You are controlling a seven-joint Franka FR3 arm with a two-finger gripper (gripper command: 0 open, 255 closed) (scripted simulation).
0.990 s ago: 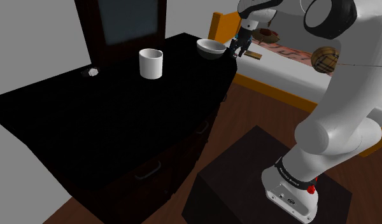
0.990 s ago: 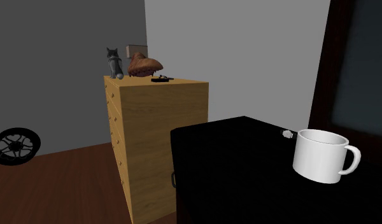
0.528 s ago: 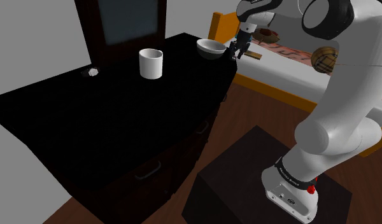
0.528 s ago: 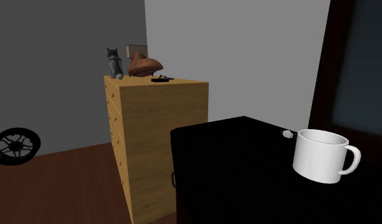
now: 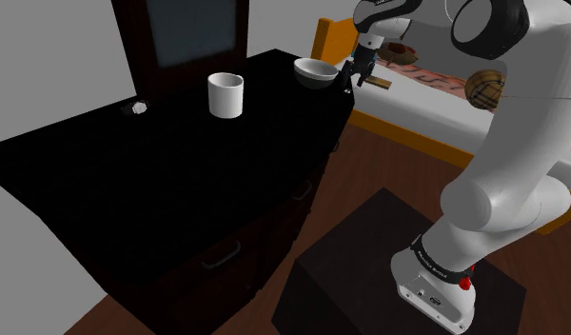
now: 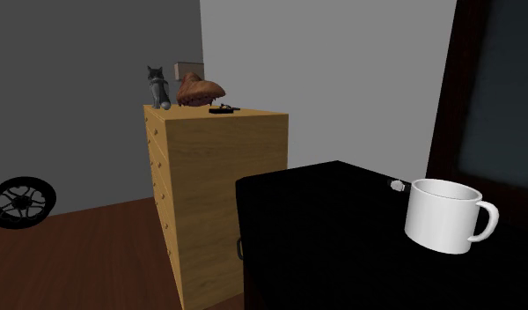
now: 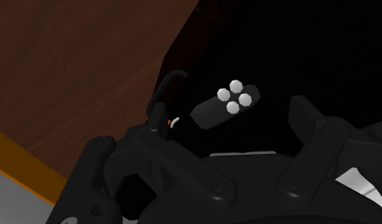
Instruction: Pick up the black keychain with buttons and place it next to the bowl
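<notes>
As gripper gapes, keychain between jaws

Two exterior views, shared white mug

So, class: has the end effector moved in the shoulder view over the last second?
Yes: the end effector shifted slightly down and to the shoulder view's left, nearer the white bowl.
</notes>
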